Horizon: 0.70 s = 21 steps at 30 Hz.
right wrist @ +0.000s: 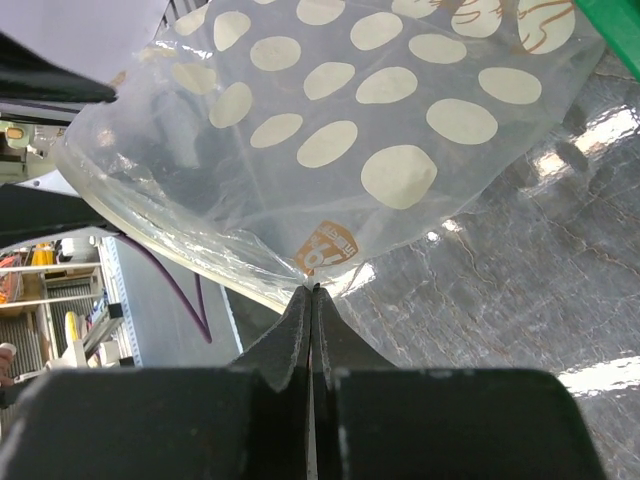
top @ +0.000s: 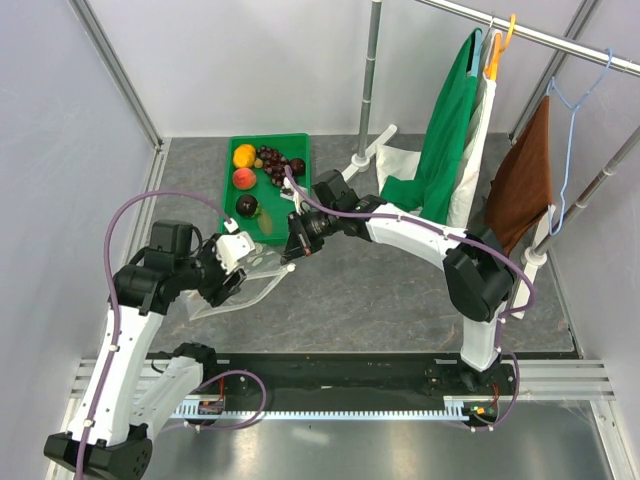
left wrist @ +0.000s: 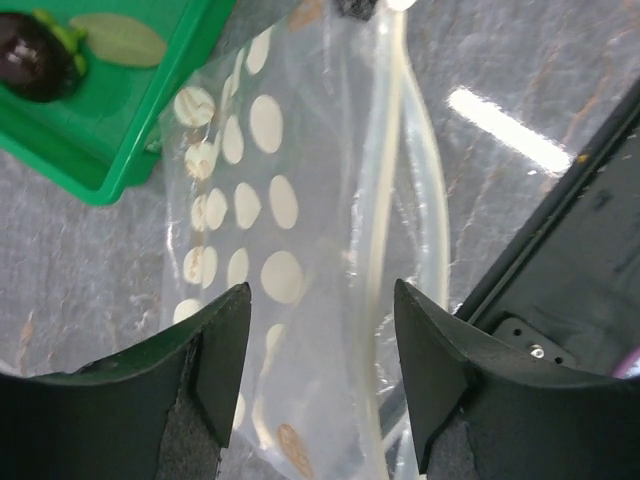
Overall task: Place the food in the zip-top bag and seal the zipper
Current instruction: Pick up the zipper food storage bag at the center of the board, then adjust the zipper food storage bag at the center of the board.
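from above, the clear floppy zip-top bag printed with white dots (top: pixel 250 285) lies over the grey counter (top: pixel 400 290) between the left arm (top: pixel 115 360) and the right arm (top: pixel 410 232), on the near side of the flat green plastic tray (top: pixel 298 145). the small round orange (top: pixel 244 155), the red-yellow peach (top: pixel 243 178), the dark purple grape bunch (top: pixel 272 160) and the dark round plum (top: pixel 246 206) all sit in that tray, none bagged yet. the right jaws are the nearer to the tray. at the left wrist, the left jaws stand apart with the bag between and below them. the narrow white zipper (left wrist: pixel 383 200) runs lengthwise straight away from them, closer to the right-hand finger, and its two lips look parted. at the right wrist, the right jaws are pressed together, clamped on the bag's rim just beside a small orange logo (right wrist: pixel 328 250), with the dotted film spreading away beyond. the left jaws look placed to close across the strip and hold the mouth open away from the fruit.
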{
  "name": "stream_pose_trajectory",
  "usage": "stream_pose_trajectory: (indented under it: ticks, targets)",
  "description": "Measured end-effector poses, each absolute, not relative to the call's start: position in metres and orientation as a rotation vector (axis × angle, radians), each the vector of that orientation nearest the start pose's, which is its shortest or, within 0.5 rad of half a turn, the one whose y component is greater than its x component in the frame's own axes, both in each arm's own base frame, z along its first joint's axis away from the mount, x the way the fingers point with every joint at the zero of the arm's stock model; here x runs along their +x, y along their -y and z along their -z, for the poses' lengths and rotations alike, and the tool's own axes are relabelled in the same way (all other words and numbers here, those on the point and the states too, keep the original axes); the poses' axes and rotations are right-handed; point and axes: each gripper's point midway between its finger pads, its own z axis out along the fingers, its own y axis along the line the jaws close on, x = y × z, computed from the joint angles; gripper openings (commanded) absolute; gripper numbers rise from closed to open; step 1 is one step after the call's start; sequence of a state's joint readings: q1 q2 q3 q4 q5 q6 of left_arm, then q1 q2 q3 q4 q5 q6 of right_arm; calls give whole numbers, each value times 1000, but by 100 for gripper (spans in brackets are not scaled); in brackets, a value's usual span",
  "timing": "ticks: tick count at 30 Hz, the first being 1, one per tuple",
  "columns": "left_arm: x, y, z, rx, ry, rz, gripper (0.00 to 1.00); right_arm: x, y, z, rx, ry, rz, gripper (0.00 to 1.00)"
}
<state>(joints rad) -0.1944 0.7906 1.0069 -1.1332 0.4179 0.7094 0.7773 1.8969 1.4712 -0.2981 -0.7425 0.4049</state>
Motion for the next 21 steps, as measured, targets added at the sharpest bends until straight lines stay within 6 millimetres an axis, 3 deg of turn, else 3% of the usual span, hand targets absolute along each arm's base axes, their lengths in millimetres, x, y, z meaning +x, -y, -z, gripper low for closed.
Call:
stream_pose_trajectory:
  ticks: [3, 6, 7, 9, 10, 13, 17, 21]
  targets:
    - [179, 77, -193, 1194, -2099, 246, 54, 242, -425, -162, -886, -2340, -1422, 0]
    - [182, 74, -188, 1192, -2123, 231, 19, 239, -427, -163, -890, -2344, -1426, 0]
    - [182, 73, -186, 1190, -2131, 229, 2, 238, -428, -164, -891, -2345, -1427, 6]
    - [182, 72, -185, 1173, -2155, 230, 2, 238, -430, -169, -893, -2338, -1432, 28]
    - [181, 71, -183, 1149, -2181, 234, 2, 238, -431, -171, -892, -2334, -1434, 51]
    - [178, 69, -179, 1044, -2279, 254, 2, 244, -437, -184, -891, -2301, -1441, 76]
    - [182, 50, -186, 816, -2381, 160, 2, 257, -441, -203, -889, -2238, -1442, 80]
    - [191, 20, -226, 555, -2345, -32, 2, 279, -434, -217, -853, -2194, -1424, 80]
